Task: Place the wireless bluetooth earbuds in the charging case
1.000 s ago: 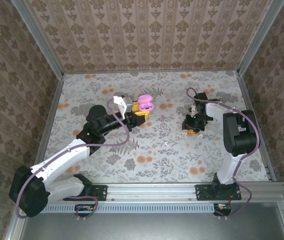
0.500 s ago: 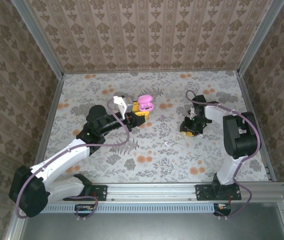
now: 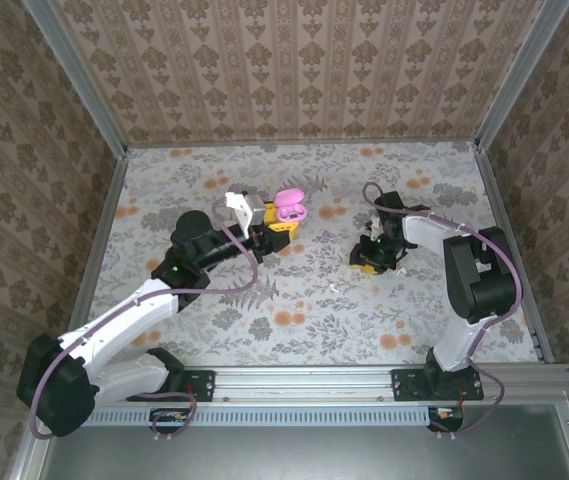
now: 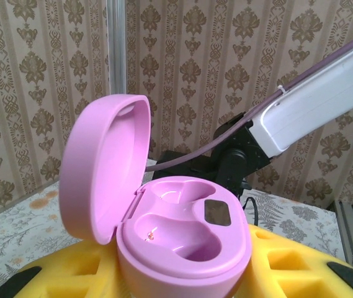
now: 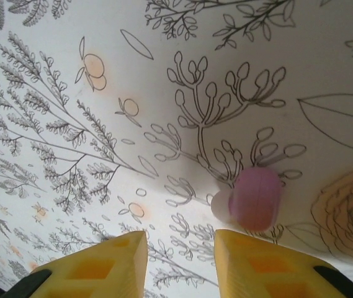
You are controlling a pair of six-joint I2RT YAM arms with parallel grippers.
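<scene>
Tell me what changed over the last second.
The right hand slid left and slightly nearer the arm bases, jaws a little apart and empty. A pink earbud lies on the table just ahead of it. Nothing was picked up or let go. The left hand kept its grip on the open charging case, in the same spot.

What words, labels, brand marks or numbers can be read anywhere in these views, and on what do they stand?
No text can be read in any view.
Open pink charging case: no print on lid or tray.
The dark rectangle inside it: no legible marks.
Pink earbud: blurred, no lettering seen.
</scene>
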